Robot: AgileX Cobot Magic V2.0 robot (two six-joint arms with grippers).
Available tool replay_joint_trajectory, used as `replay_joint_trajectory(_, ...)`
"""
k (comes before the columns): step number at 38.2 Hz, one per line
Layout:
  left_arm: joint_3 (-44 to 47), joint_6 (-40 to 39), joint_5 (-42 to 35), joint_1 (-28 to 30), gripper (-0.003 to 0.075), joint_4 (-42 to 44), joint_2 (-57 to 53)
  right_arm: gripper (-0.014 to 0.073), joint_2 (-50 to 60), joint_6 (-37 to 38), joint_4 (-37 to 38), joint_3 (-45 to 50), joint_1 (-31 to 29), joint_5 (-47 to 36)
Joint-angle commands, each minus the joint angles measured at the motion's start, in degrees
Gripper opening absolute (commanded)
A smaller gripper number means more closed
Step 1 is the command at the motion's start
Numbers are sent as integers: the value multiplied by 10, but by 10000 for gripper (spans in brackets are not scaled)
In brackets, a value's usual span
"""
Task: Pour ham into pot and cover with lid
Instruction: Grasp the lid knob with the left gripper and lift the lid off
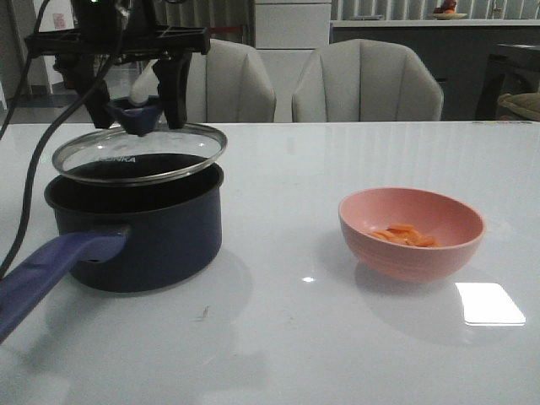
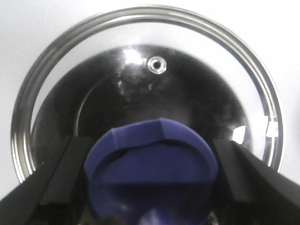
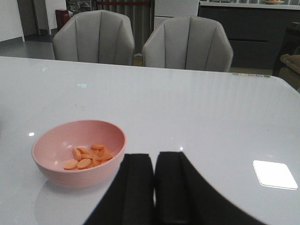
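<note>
Here the tabletop (image 1: 278, 337) is white and shiny, and a bright square of light (image 1: 490, 304) glows on it near the pink bowl (image 1: 411, 233). Behind the tabletop stand two grey chairs (image 1: 367, 82). Farther back there is a dark counter (image 1: 422, 38) and a white cabinet (image 1: 292, 24).

The pot (image 1: 135, 232) sits on the left side of the tabletop. It is dark blue, almost black, with a long purple-blue handle (image 1: 51, 266) that sticks out toward the camera. The lid (image 1: 139, 152) is held just above the pot, tilted a little, and not resting flat on the rim. The left gripper (image 1: 140, 110) holds the lid by its blue knob (image 1: 137, 112), with its black fingers (image 1: 175, 84) clamped on both sides of it.

The ham (image 1: 405, 235) is in the pink bowl on the right, well apart from the pot. It is a small heap of orange pieces.

The left wrist view looks straight down through the glass, where you can see the steel rim (image 2: 42, 75), a small steam hole (image 2: 156, 64) and the dark inside of the pot. The front view does not clearly show the steam hole. The right wrist view shows the ham pieces as little round slices, and the right gripper (image 3: 154, 185) with its fingers (image 3: 136, 187) pressed together on nothing. The front view does not show this gripper.

White letters on the lid read "KONKA" (image 1: 116, 159), partly cut off by the rim.
</note>
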State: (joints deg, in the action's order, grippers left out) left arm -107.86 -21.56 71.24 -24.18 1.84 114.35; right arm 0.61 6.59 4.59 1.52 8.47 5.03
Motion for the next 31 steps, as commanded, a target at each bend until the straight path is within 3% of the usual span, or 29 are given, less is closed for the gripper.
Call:
replay_joint_trajectory(1, -31, 0, 13, -3, 372, 4, -48, 169, 11, -4, 10, -3, -1, -44)
replay_joint_trajectory(13, -13, 42, 14, 32, 373, 46, -114, 169, 11, -4, 10, -3, -1, -44)
replay_joint_trajectory(21, 52, 60, 12, 134, 372, 47, -177, 169, 11, -4, 10, -3, -1, -44)
replay_joint_trajectory(31, 197, 139, -52, 265, 372, -53, -212, 169, 11, -4, 10, -3, -1, -44)
